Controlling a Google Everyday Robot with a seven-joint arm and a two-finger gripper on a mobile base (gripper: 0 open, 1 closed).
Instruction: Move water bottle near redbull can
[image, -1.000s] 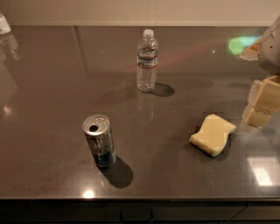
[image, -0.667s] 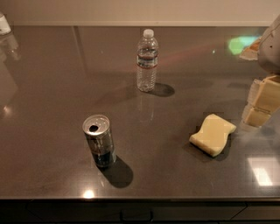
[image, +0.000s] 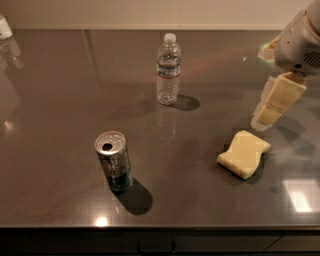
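The water bottle (image: 168, 70), clear and ribbed with a white cap, stands upright at the back middle of the dark table (image: 60, 90). The redbull can (image: 114, 161), silver with a shiny top and dark hole, stands upright at the front left, well apart from the bottle. My gripper (image: 265, 117) hangs at the right side, above the table, to the right of the bottle and well apart from it, holding nothing that I can see.
A pale yellow sponge (image: 243, 153) lies on the table just below the gripper. A small white object (image: 4, 26) stands at the far left back corner. The table's front edge runs along the bottom.
The gripper has moved a little to the left, toward the bottle. The bottle, can and sponge have not moved.
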